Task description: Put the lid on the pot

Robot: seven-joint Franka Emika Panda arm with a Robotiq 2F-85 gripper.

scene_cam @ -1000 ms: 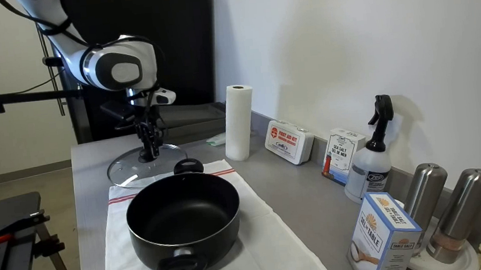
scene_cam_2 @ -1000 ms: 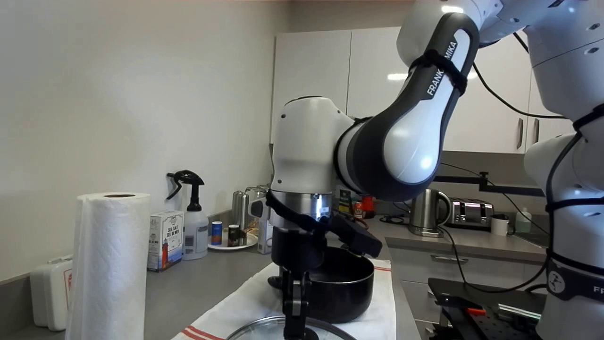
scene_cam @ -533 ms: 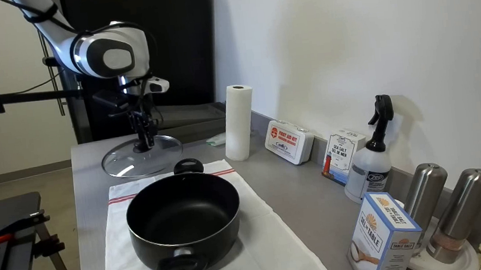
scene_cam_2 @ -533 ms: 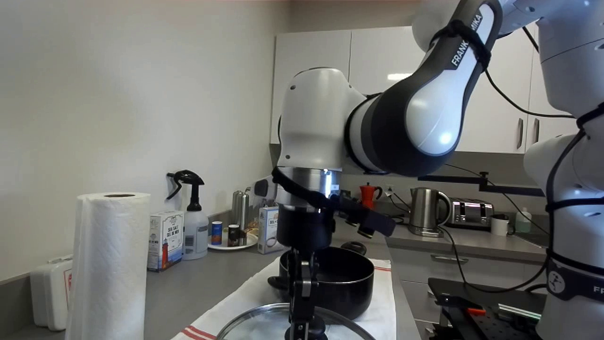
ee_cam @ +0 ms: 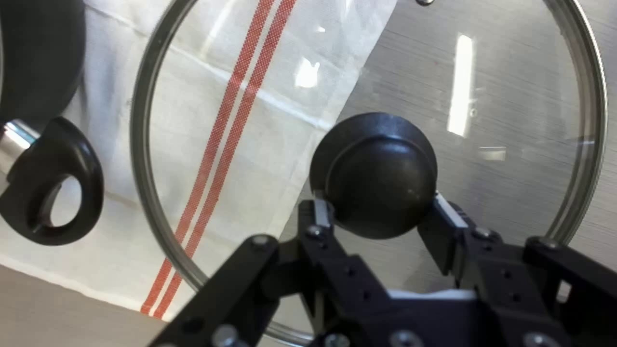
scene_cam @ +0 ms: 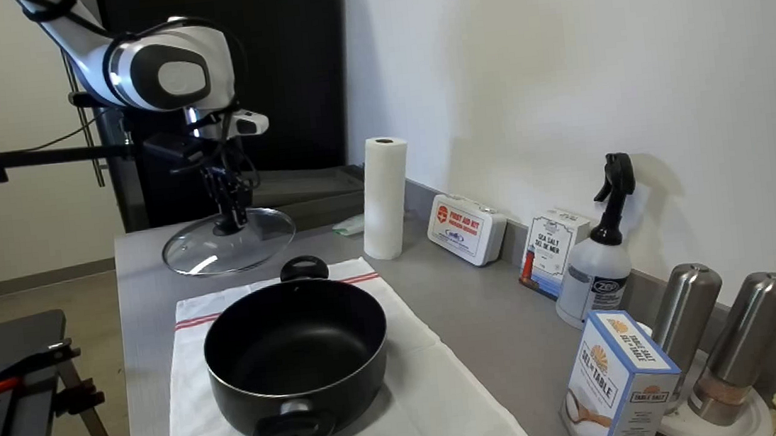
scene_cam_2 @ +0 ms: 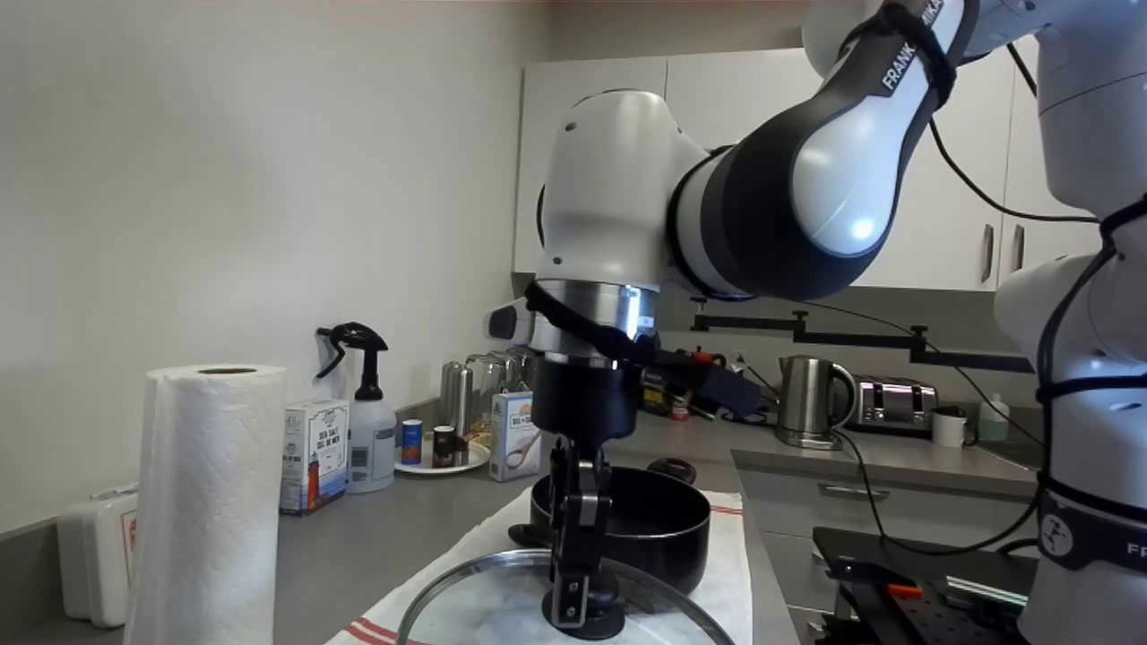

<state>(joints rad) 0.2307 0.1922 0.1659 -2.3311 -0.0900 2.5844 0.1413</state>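
Slightly higher than a moment earlier, the lid [scene_cam: 234, 250] hung over the far left of the counter [scene_cam: 454, 311], beyond the pot [scene_cam: 298, 355] in an exterior view, its knob [ee_cam: 380, 178] clasped by the gripper [ee_cam: 385, 211]. Along the right, near to far, were a "TABLE SALT" box [scene_cam: 617, 381], a spray bottle [scene_cam: 593, 276] marked "ZEP", a "SEA SALT" box [scene_cam: 553, 252] and a "FIRST AID KIT" case [scene_cam: 466, 230].

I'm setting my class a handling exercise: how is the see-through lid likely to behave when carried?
The lid is probably stiff, since a metal rim rings its edge. It may tilt, being wide and gripped only at its central knob by the end effector. That knob looks smooth and rounded, so it could slip or twist.
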